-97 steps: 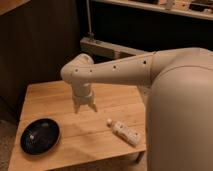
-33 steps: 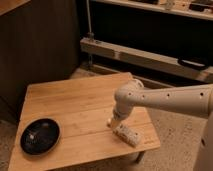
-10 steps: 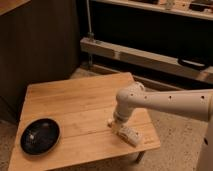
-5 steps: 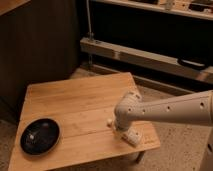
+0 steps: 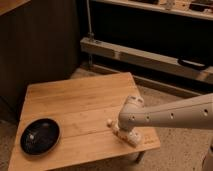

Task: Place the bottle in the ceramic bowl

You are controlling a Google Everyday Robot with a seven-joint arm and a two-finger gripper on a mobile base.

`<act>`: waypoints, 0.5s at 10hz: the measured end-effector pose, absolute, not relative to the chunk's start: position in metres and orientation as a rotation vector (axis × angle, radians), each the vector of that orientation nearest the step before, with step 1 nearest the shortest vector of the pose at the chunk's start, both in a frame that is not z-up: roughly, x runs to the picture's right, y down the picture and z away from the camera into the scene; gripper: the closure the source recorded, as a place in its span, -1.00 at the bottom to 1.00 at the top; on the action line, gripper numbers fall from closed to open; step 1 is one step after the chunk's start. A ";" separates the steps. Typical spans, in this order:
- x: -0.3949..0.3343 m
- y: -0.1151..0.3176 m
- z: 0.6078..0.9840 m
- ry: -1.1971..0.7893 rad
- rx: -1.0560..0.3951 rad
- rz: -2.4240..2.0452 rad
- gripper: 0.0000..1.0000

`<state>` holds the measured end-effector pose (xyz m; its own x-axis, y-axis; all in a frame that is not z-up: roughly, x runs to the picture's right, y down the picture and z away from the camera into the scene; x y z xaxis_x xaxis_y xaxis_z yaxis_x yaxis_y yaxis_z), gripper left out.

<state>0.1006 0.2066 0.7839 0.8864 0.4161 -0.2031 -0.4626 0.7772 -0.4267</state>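
A: Seen from where?

B: From a single camera, well above counter height. Looks down at a slant across the wooden counter (image 5: 75, 102) toward dark shelving (image 5: 150, 45) behind.

A: How close?

B: Close enough to fill the lower half of the frame with nearly the whole counter. Catches the arm (image 5: 170, 114) stretched in from the right edge, and the gripper (image 5: 124, 132) down at the counter's near right corner, on the side closest to the lens.
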 end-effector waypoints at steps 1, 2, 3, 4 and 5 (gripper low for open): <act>0.101 0.205 0.787 0.086 -0.485 0.470 -0.30; 0.102 0.203 0.791 0.073 -0.485 0.463 -0.30; 0.101 0.203 0.794 0.061 -0.495 0.465 -0.30; 0.100 0.204 0.798 0.052 -0.505 0.466 -0.30; 0.098 0.205 0.801 0.045 -0.513 0.465 -0.30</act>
